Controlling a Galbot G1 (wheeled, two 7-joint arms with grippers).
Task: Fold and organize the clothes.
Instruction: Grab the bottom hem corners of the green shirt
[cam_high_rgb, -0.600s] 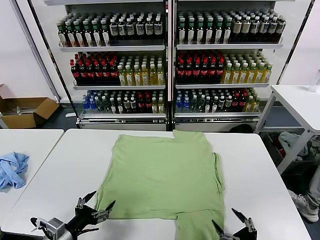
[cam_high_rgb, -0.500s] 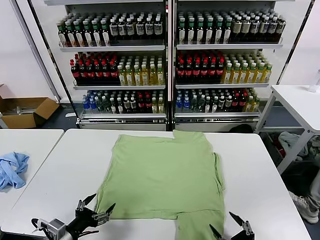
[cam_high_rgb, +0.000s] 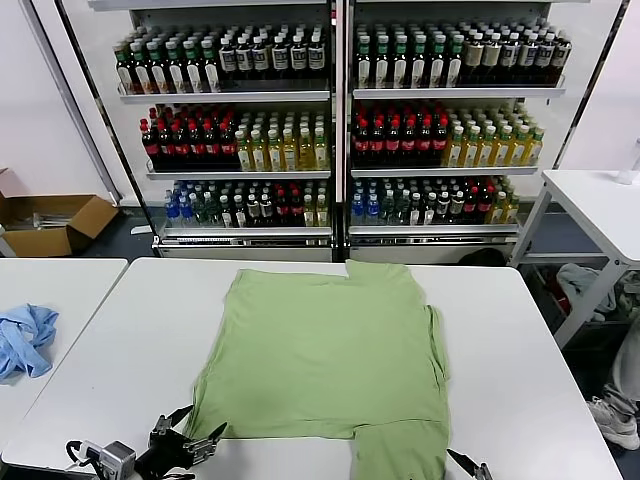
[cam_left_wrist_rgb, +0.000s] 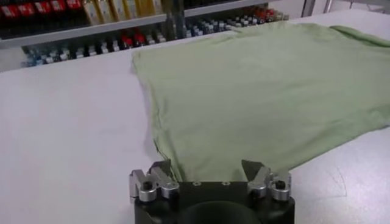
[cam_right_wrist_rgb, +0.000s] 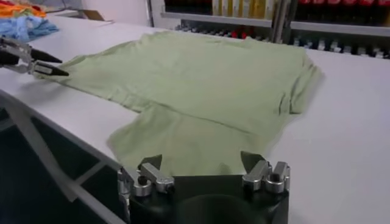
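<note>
1. On the white rectangular table (cam_high_rgb: 120, 340) in front of the robot, the light green short-sleeved shirt (cam_high_rgb: 330, 355) lies spread flat, back side up, one part of it reaching over the near table edge.
2. The left gripper (cam_high_rgb: 190, 438) sits low at the shirt's near left corner, its fingers (cam_left_wrist_rgb: 159, 170) spread apart with the corner between them, not yet gripped, the tips just at the cloth's hem.
3. The right gripper (cam_right_wrist_rgb: 201, 163) is at the near table edge by the overhanging part of the shirt; its fingers (cam_right_wrist_rgb: 150, 163) stand apart and hold nothing.
4. A crumpled light blue cloth (cam_high_rgb: 22, 340) lies on a second white table (cam_high_rgb: 70, 285) to the left.
5. An open brown cardboard box (cam_high_rgb: 50, 222) stands on the floor at far left; its contents cannot be made out.
6. Behind the tables, glass-fronted coolers (cam_high_rgb: 340, 130) hold rows of bottles on every shelf.
</note>
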